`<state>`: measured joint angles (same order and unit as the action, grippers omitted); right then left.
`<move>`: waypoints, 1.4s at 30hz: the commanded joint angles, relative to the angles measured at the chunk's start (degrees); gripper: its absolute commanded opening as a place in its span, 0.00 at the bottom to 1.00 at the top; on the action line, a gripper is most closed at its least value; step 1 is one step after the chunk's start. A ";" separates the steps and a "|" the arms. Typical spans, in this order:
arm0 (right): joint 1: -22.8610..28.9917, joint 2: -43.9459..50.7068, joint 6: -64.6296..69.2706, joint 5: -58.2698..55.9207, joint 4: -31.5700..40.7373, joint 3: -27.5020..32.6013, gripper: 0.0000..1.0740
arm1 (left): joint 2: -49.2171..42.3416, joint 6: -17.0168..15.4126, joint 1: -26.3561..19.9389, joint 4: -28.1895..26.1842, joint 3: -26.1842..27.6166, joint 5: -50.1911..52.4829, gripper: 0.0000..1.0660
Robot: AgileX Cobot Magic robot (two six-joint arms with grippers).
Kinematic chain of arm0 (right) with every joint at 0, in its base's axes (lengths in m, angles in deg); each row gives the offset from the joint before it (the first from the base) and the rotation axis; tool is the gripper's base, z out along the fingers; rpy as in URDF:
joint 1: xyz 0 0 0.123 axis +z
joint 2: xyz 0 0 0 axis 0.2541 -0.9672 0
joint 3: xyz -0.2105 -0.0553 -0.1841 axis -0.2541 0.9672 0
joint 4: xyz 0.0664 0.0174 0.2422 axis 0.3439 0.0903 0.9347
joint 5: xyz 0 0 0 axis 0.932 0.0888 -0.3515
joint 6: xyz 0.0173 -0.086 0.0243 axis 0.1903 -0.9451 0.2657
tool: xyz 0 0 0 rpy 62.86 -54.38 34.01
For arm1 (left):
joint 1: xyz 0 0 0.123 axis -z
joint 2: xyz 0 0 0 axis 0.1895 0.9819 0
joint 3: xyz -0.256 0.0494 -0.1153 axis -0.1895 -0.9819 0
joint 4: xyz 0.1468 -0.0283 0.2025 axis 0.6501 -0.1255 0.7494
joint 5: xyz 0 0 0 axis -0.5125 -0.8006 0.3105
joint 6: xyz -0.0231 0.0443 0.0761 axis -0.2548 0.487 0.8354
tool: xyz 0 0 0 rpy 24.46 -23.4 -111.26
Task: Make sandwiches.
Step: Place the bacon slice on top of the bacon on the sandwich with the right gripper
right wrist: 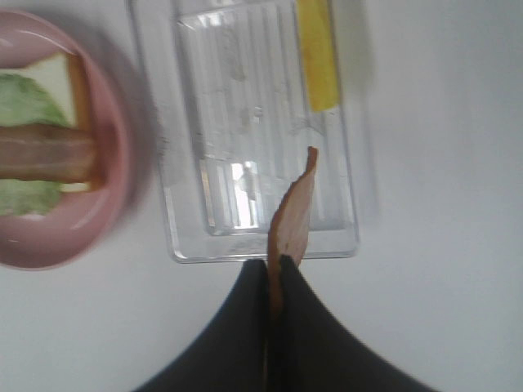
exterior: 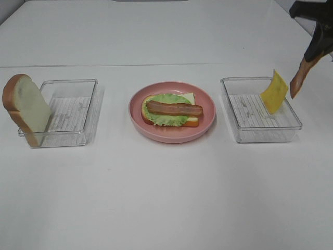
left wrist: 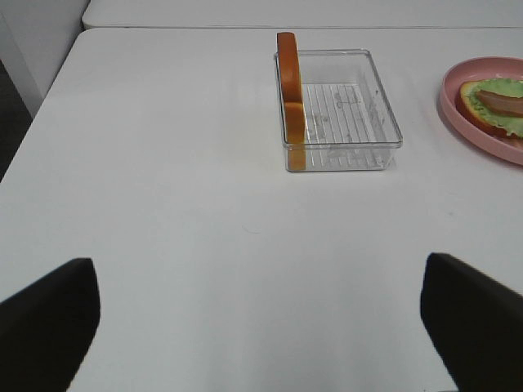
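On the pink plate (exterior: 208,122) lies a bread slice (exterior: 189,97) topped with green lettuce (exterior: 165,117) and one reddish-brown meat strip (exterior: 174,109). My right gripper (exterior: 316,48) is shut on a second meat strip (exterior: 299,78) and holds it in the air over the right clear tray (exterior: 260,134); the wrist view shows the strip (right wrist: 292,214) hanging from the pinched fingers. A yellow cheese square (exterior: 274,91) leans in that tray. Another bread slice (exterior: 25,108) leans on the left clear tray (exterior: 73,136). My left gripper (left wrist: 257,322) is open and empty, well short of that tray.
The white table (exterior: 166,198) carries the two trays and the plate in a row. A seam between tabletops runs behind them (exterior: 130,65). In the left wrist view the table's left edge (left wrist: 37,114) drops off to a dark floor.
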<state>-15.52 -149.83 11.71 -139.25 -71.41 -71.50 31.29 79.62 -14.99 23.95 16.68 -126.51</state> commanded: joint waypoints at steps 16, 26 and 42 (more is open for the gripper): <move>18.51 -3.15 -4.98 12.26 21.43 -2.35 0.00 | -1.15 -0.52 0.11 -0.34 0.00 0.86 0.95; 25.27 -13.46 -3.67 13.35 21.37 -10.60 0.00 | -1.15 -0.52 0.11 -0.34 0.00 0.86 0.95; 27.16 -26.18 -4.41 12.89 20.34 -16.73 0.00 | -1.09 -0.52 0.11 -0.34 0.00 0.86 0.95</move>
<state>11.75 -175.73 7.59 -125.96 -50.44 -87.89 31.29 79.62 -14.99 23.95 16.68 -126.51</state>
